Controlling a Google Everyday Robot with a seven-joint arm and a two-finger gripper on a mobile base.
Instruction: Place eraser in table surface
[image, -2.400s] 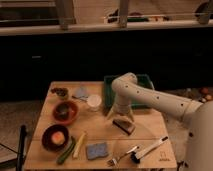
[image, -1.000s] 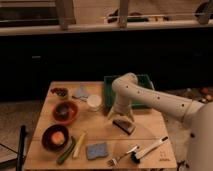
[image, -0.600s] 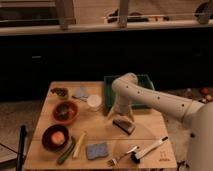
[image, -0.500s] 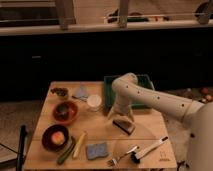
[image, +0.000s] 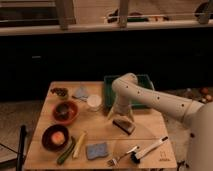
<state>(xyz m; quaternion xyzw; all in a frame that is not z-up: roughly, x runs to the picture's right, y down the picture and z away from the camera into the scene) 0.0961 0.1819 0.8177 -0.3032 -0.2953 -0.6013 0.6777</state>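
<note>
The eraser (image: 123, 125), a small block with a dark top and tan base, is at the middle right of the light wooden table surface (image: 102, 132). It looks to rest on or just above the wood. My gripper (image: 120, 116) is directly over it, at its upper edge, with the white arm reaching in from the right. The gripper doesn't hide the eraser's far edge.
A green tray (image: 111, 92) stands at the back behind the arm. A blue sponge (image: 97, 149), fork (image: 122, 155) and white-handled brush (image: 149, 149) lie along the front. Two bowls (image: 65, 111) (image: 55, 137), a white cup (image: 94, 102) and green vegetables (image: 66, 151) sit on the left.
</note>
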